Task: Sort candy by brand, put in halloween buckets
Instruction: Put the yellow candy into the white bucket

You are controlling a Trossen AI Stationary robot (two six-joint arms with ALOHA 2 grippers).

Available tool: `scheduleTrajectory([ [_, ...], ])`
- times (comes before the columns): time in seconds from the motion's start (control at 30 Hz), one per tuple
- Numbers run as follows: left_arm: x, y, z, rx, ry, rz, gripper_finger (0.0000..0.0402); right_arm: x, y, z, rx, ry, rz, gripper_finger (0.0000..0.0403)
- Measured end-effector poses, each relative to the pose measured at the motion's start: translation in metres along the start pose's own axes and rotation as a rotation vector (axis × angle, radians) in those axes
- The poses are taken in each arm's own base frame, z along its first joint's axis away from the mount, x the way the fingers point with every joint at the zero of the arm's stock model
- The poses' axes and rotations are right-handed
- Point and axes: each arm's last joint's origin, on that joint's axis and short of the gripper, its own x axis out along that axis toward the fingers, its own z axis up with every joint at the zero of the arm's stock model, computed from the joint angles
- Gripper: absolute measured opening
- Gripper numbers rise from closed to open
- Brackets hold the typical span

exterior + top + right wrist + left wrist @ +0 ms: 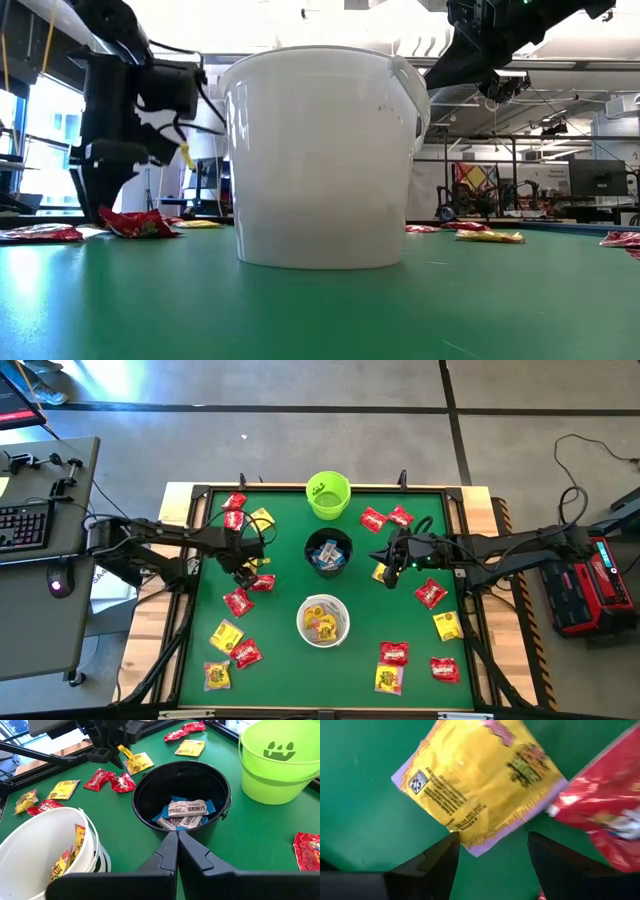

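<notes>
Lime green bucket [328,495], black bucket [328,551] holding blue-and-white packets [186,813], white bucket [323,620] holding yellow ones, in a line; red and yellow candy [236,602] scattered around.

grey floor [300,420], desk [40,560], keyboard [22,525]

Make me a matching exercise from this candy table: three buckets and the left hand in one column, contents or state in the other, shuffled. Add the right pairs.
Things:
1. black bucket
2. white bucket
3. green bucket
4. left hand

States:
A. open just above a yellow packet
B. holds yellow packets
C. holds blue-and-silver bars
D. carries a jack-o'-lantern face

Pairs: 1-C, 2-B, 3-D, 4-A
</notes>
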Motion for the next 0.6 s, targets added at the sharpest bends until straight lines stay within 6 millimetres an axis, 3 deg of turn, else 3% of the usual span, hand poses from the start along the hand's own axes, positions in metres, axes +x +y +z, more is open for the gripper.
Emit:
scheduleTrajectory([
  [0.3, 0.015, -0.003, 0.004, -0.003, 0.083, 0.055, 0.0213, 0.000, 0.000, 0.000, 0.000, 0.001, 0.001, 0.0000],
  [0.43, 0.017, -0.004, 0.004, 0.032, 0.086, 0.053, 0.0167, 0.000, 0.000, 0.000, 0.007, 0.001, 0.001, 0.0000],
  [0.6, 0.017, -0.003, 0.004, 0.054, 0.077, 0.072, 0.0077, 0.000, 0.000, 0.000, 0.008, 0.001, 0.001, 0.0000],
])
